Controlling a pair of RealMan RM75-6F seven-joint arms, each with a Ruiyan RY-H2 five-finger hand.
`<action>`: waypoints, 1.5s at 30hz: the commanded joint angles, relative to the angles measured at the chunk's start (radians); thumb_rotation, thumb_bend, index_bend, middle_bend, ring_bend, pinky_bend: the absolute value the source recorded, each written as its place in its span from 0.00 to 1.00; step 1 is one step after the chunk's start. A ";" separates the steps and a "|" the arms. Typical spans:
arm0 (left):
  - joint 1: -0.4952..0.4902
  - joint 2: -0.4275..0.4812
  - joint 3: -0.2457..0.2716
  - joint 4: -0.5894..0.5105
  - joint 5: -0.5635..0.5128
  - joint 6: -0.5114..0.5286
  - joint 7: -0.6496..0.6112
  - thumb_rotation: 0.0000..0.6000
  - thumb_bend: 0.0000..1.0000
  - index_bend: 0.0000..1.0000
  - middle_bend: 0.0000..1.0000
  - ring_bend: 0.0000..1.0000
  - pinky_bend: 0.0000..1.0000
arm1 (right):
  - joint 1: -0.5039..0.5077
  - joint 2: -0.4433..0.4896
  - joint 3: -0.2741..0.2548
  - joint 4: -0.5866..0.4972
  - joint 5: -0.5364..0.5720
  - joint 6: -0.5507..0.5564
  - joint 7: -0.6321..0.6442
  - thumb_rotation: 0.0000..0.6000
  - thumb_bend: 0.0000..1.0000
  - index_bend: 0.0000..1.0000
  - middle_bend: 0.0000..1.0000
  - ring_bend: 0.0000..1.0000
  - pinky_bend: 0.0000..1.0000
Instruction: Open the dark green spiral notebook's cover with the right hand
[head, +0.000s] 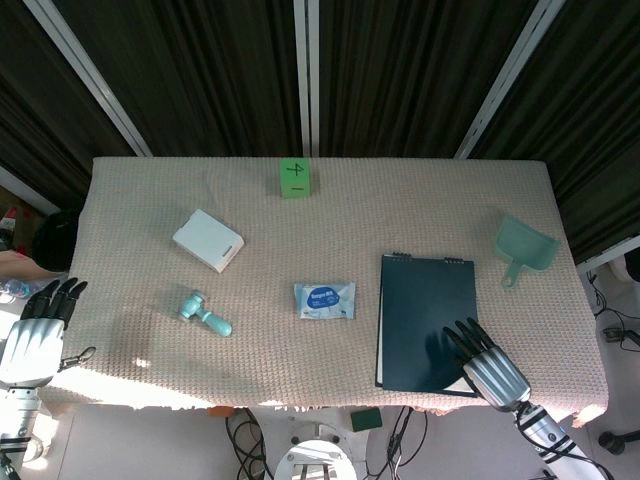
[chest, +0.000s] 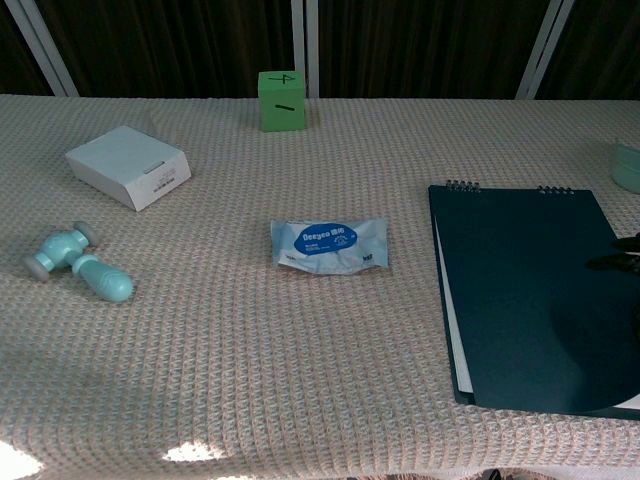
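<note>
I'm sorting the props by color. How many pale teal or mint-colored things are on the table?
2. The small toy hammer lies near the table's front left, and the scoop sits at the far right, beyond the notebook. Nothing seems hidden.

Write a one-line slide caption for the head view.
Right hand reaches over the closed dark green notebook; left hand waits at the table edge.
</note>
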 joint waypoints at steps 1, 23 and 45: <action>-0.001 0.000 0.000 -0.002 -0.001 -0.002 0.003 1.00 0.03 0.09 0.08 0.05 0.15 | 0.001 -0.002 0.002 0.000 -0.001 -0.002 -0.001 1.00 0.59 0.95 0.07 0.00 0.00; -0.002 0.006 0.000 -0.012 0.004 0.001 0.007 1.00 0.03 0.09 0.08 0.05 0.15 | 0.081 -0.012 0.110 -0.088 0.038 -0.030 0.064 1.00 0.60 0.99 0.11 0.00 0.00; -0.005 0.007 -0.011 0.026 -0.033 -0.022 -0.035 1.00 0.03 0.09 0.08 0.05 0.15 | 0.418 -0.086 0.621 0.052 0.704 -0.430 0.074 1.00 0.62 1.00 0.22 0.00 0.00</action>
